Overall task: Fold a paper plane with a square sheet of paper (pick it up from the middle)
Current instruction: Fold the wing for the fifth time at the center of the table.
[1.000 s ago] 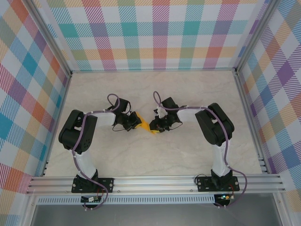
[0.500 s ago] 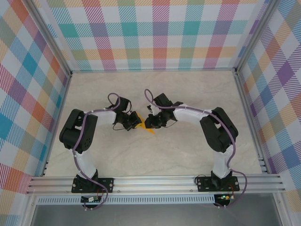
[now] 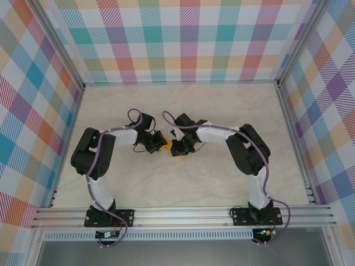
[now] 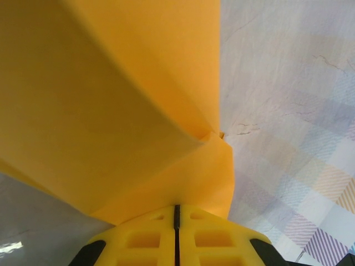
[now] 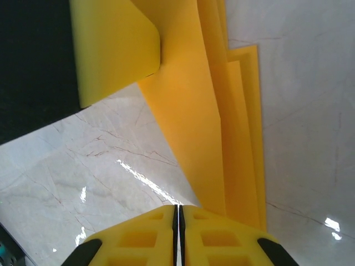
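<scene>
The square sheet of paper [image 4: 122, 100] is orange-yellow and folded into long layered panels with creases. My left gripper [image 4: 177, 206] is shut on one end of it, and the paper rises straight out of the closed fingertips. In the top view the paper [image 3: 166, 147] shows as a small orange patch between my left gripper [image 3: 160, 143] and my right gripper [image 3: 175, 148], at the middle of the table. My right gripper [image 5: 178, 208] is shut with nothing in the slit. The folded paper [image 5: 205, 127] runs beside and under its right finger [image 5: 222, 233].
The marble-look table [image 3: 222, 111] stretches to plaid walls [image 3: 183, 39] at the back and sides. An aluminium rail [image 3: 183, 213] runs along the near edge by the arm bases. In the right wrist view, the left gripper's yellow finger [image 5: 113, 50] sits on the paper's far end.
My right gripper has swung left, close up to the left gripper, and its jaws have closed further. Less of the orange paper shows from above. The left arm has barely moved.
</scene>
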Available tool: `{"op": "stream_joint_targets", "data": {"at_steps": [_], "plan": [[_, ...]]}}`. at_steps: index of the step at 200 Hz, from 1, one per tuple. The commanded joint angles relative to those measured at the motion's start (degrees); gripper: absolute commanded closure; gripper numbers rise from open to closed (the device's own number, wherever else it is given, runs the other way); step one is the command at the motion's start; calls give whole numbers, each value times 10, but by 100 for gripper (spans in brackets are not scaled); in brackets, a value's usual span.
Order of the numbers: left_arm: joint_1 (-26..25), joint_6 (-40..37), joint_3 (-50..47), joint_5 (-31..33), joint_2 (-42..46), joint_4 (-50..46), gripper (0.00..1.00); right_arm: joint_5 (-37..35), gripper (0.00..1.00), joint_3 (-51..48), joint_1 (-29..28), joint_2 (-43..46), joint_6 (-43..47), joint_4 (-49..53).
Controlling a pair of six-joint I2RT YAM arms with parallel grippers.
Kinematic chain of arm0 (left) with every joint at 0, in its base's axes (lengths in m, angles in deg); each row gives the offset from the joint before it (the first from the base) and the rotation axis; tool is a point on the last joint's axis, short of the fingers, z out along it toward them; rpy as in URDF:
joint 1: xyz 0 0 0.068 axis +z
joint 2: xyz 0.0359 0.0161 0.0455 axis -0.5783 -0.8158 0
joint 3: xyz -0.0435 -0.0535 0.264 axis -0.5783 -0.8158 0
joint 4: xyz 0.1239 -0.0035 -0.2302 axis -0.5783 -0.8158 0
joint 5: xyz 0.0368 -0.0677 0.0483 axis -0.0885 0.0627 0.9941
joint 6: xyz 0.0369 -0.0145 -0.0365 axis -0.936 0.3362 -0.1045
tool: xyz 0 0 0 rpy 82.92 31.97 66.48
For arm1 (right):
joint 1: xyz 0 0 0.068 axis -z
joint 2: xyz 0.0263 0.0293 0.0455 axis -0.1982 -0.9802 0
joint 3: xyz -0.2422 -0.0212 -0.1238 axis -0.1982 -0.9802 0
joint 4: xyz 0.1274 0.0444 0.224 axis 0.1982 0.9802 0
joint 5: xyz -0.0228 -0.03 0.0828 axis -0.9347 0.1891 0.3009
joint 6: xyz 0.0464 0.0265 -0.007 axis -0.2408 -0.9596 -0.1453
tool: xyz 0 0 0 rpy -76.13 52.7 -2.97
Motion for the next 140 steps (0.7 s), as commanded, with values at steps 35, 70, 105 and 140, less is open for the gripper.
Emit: {"op": "stream_joint_targets", "data": {"at_steps": [35, 70, 105, 140], "plan": [[-2, 3, -6, 75, -39, -76, 92, 2, 91, -9, 14, -8, 0, 3], [-3, 2, -7, 76, -40, -79, 92, 20, 91, -23, 19, -7, -3, -6], [-2, 1, -8, 77, -41, -79, 92, 23, 92, -31, 23, -8, -3, -8], [-2, 2, -7, 80, -42, -82, 92, 17, 92, -39, 24, -7, -3, -3]]}}
